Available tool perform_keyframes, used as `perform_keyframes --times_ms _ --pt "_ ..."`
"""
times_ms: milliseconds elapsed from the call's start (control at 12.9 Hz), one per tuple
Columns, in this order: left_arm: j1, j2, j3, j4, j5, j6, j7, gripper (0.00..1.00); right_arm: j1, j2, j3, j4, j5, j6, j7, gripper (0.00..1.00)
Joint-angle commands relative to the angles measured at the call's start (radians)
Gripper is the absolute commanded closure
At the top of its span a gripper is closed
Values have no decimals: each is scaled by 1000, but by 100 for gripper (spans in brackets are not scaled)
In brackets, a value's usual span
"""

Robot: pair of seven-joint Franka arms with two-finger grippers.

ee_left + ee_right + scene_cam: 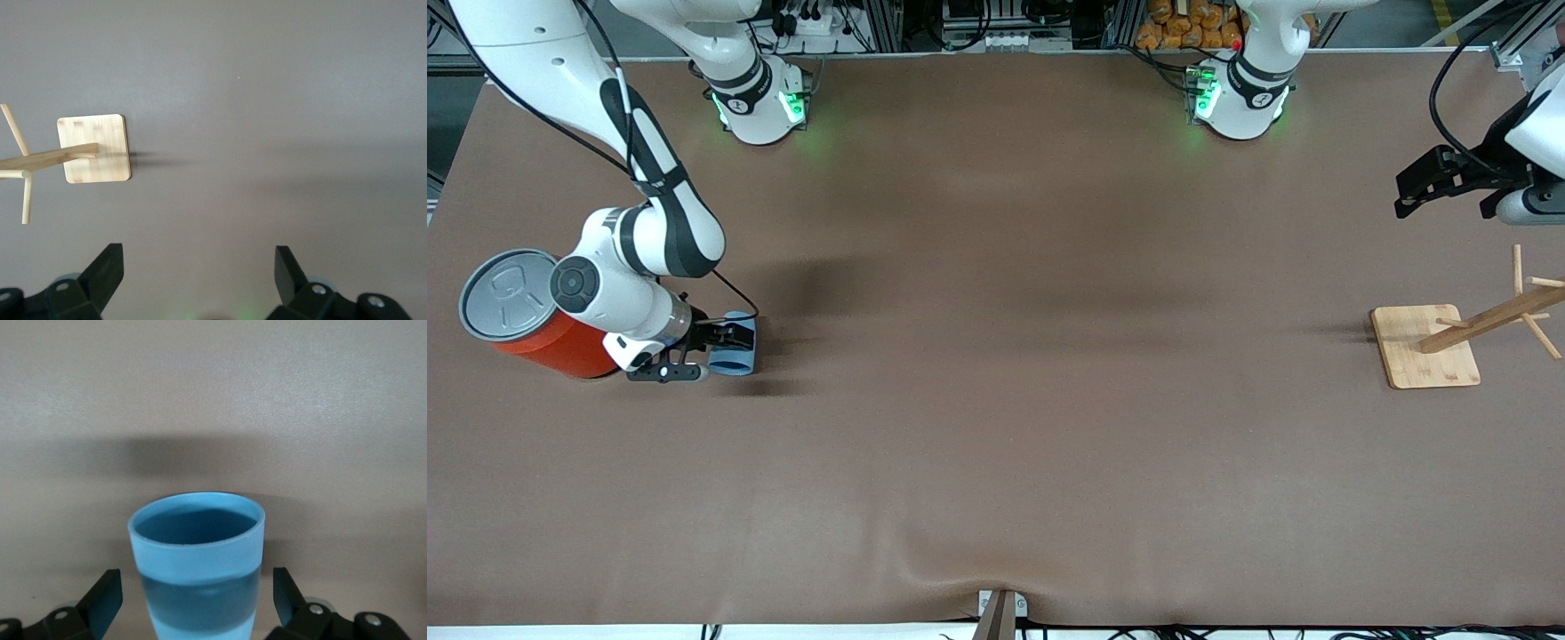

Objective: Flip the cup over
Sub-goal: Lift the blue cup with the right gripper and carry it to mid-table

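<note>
lying sideways: matte tapered cup [195,567], between open right end effector [193,603] fingers.

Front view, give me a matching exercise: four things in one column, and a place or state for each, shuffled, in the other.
1. cup
2. can
3. wooden stand
4. left gripper

A. at the left arm's end of the table
B. orange, grey lid
C. open, up in the air, empty
D. on its side between the right gripper's open fingers

Pairs: 1-D, 2-B, 3-A, 4-C

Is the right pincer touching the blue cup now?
Apart. In the right wrist view the cup lies between the open fingers of the right pincer, with table visible on both sides.
</note>
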Motion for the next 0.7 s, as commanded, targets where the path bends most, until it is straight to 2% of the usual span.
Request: perform_keyframes --times_ms 0,78,156,233,311,467,622 --pt "5 7 -4 16 -16 -12 14 0 -25 18 8 -10 16 46 -46 0" --pt "6 7 -4 15 -16 -12 14 0 -25 21 8 -10 16 47 -52 17" --pt "8 11 -4 15 -16 -11 14 0 -22 21 8 -9 16 44 -60 53" --pt "11 19 -2 16 -19 -11 14 0 -19 19 10 -6 16 33 -59 76" --pt "11 22 -2 15 -26 -11 14 0 -13 19 13 3 18 18 -56 89" --pt "11 19 -2 -2 -26 -12 14 0 9 19 31 87 18 -92 -52 89" --pt "16 7 0 -7 -25 -22 14 0 64 41 39 256 18 -278 -59 89"
